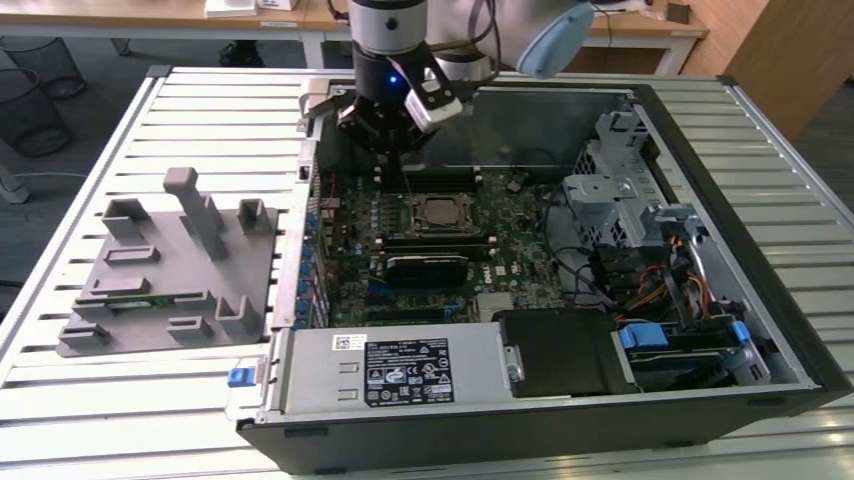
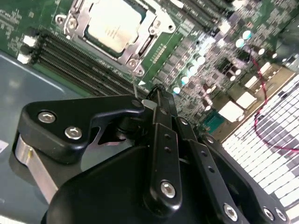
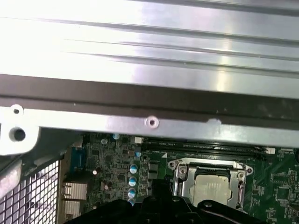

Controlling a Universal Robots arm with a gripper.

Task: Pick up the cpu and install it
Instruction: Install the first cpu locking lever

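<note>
Cpu [image 2: 112,25] seated in socket [image 2: 140,46] inside open case [image 1: 694,130]; pincer [image 2: 156,100] closed, empty, above board.

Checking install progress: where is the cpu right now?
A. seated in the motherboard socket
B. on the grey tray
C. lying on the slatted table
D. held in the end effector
A: the cpu sits inside the metal socket frame on the motherboard, seen in both wrist views.
</note>
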